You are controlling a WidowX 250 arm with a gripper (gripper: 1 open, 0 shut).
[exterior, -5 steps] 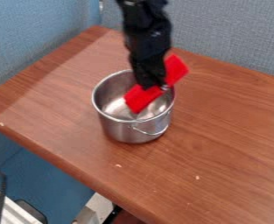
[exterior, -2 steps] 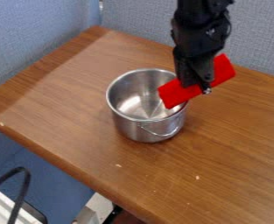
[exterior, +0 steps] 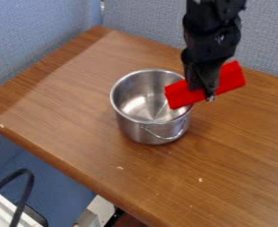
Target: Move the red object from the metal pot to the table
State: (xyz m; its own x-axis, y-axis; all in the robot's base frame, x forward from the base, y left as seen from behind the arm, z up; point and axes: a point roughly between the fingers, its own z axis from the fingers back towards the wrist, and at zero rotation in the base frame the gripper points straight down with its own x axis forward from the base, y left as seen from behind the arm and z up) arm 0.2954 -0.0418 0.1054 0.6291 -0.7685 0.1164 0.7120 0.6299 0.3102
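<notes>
Carrying the red block (exterior: pixel 205 85) out of the pot (exterior: pixel 149 108) — the tool (exterior: pixel 205 89) is clamped on it. Next: lower to bare desk (exterior: pixel 236 155), release.

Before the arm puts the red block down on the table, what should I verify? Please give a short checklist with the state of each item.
1. Gripper shut on the red block: ok.
2. Block lifted out of the metal pot: not ok, its lower end is still inside at the right rim.
3. Block fully clear of the rim sideways: not ok.
4. Free table surface right of the pot: ok.
5. Block held level: not ok, tilted.
6. Grip firmness: cannot tell.
</notes>
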